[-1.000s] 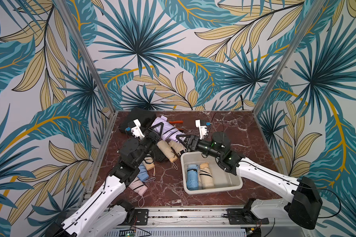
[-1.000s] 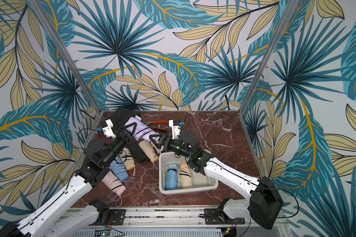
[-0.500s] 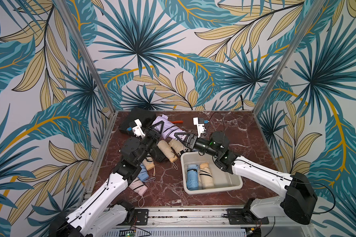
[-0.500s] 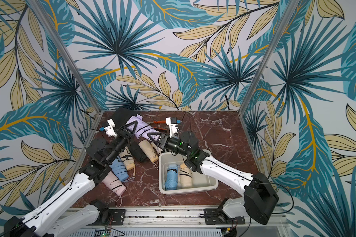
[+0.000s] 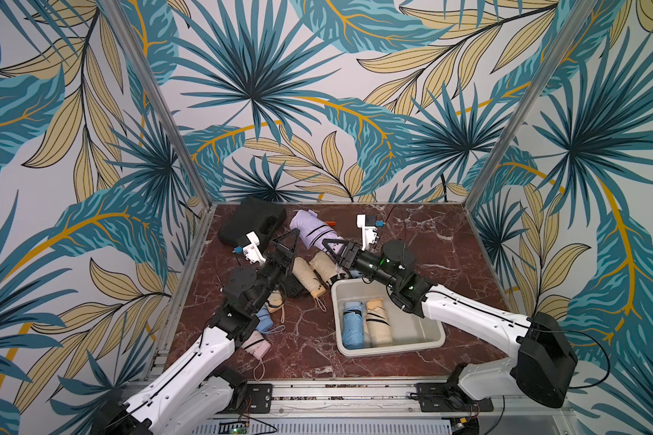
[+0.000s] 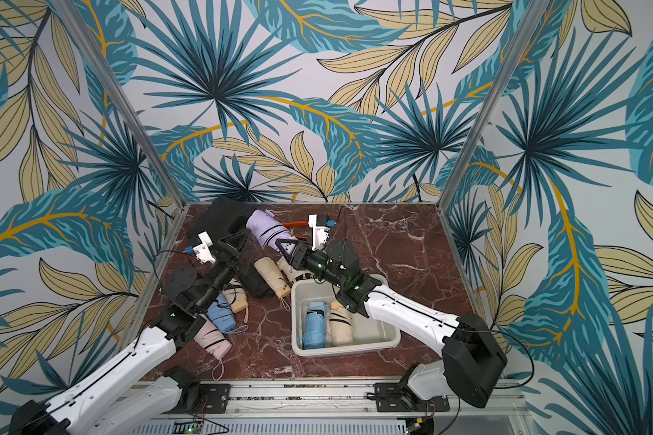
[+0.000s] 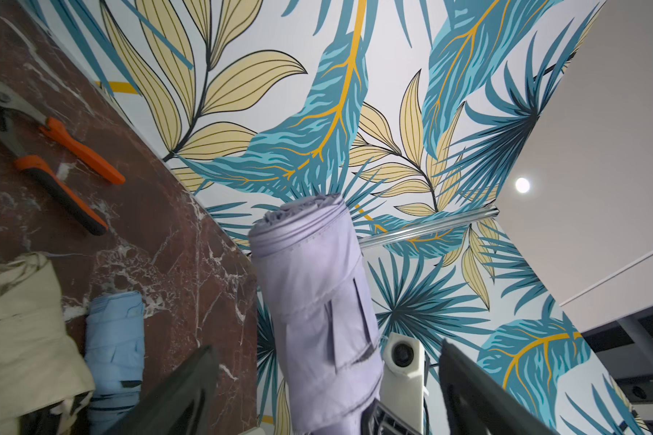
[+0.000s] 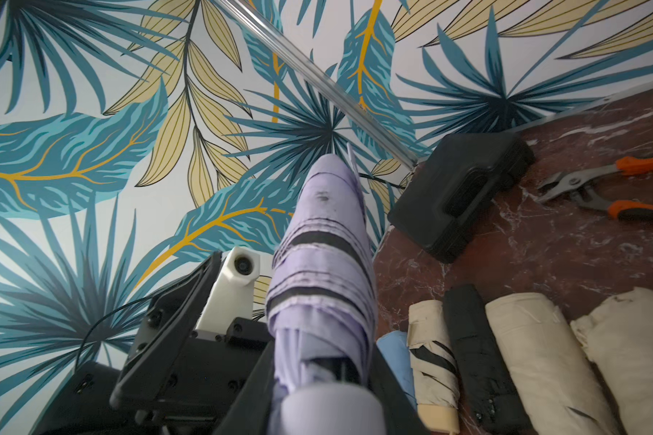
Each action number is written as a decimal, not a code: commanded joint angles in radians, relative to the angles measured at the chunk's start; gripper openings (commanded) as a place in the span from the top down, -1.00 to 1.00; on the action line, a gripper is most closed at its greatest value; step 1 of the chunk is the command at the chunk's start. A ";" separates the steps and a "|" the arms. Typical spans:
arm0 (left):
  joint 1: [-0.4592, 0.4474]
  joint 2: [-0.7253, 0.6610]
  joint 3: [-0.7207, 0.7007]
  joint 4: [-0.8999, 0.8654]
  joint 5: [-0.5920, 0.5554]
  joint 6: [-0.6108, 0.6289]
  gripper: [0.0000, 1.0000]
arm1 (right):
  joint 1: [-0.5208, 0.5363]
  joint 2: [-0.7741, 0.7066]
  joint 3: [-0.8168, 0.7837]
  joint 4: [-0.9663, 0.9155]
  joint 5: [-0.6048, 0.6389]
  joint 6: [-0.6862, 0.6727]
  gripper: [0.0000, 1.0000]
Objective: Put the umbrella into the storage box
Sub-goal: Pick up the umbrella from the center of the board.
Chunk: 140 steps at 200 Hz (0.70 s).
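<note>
A folded lilac umbrella (image 5: 311,230) is lifted off the table at the back, beside the black case. My right gripper (image 5: 333,249) is shut on its handle end; in the right wrist view the jaws press both sides of the umbrella (image 8: 323,263). My left gripper (image 7: 328,380) is open, its fingers (image 7: 189,388) standing wide on either side of the umbrella (image 7: 310,293) without touching it. The white storage box (image 5: 393,349) sits at the front right under the right arm. A blue umbrella (image 5: 353,324) and a beige one (image 5: 378,323) lie in it.
A black moulded case (image 5: 249,222) lies at the back left, with orange-handled pliers (image 7: 65,150) behind the lilac umbrella. Beige umbrellas (image 5: 309,277) and a black one (image 8: 475,350) lie mid-table. A blue umbrella (image 5: 264,320) and a pink one (image 5: 256,344) lie under the left arm.
My right gripper reached in and shut on the lilac umbrella's handle end. My left gripper, which was shut on the umbrella, has opened and let it go.
</note>
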 commanded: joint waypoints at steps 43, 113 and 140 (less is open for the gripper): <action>0.001 -0.231 0.101 -0.464 -0.124 0.842 -0.92 | -0.013 -0.114 0.194 -0.657 -0.041 -0.671 1.00; 0.002 -0.158 0.421 -1.037 0.410 1.681 -0.99 | -0.014 -0.208 0.351 -1.198 -0.296 -1.078 1.00; 0.002 -0.086 0.490 -1.191 0.626 1.817 -1.00 | -0.015 -0.200 0.400 -1.335 -0.417 -1.157 1.00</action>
